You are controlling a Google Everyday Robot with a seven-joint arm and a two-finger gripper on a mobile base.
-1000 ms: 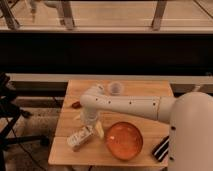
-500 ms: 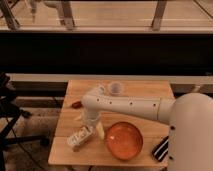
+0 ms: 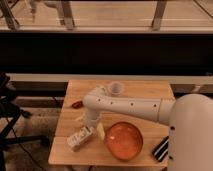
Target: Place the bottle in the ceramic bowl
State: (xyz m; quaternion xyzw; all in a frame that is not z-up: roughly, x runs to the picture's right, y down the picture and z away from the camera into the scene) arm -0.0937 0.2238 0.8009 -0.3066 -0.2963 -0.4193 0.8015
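The bottle [image 3: 80,138] is whitish with a pale label. It lies on its side near the front left of the wooden table [image 3: 150,92]. The orange ceramic bowl [image 3: 123,141] sits just right of it at the table's front and holds nothing. My white arm reaches in from the right and bends down at the table's left. The gripper [image 3: 95,126] hangs just above and behind the bottle's right end, between the bottle and the bowl. The bottle rests on the table, and I cannot see whether the gripper touches it.
A clear plastic cup [image 3: 116,89] stands at the back of the table. A small red item [image 3: 76,104] lies at the left edge. A black object [image 3: 161,148] lies at the front right corner. A dark chair base [image 3: 10,115] stands on the floor to the left.
The gripper has come down a little toward the bottle. The bottle and the bowl have stayed where they were.
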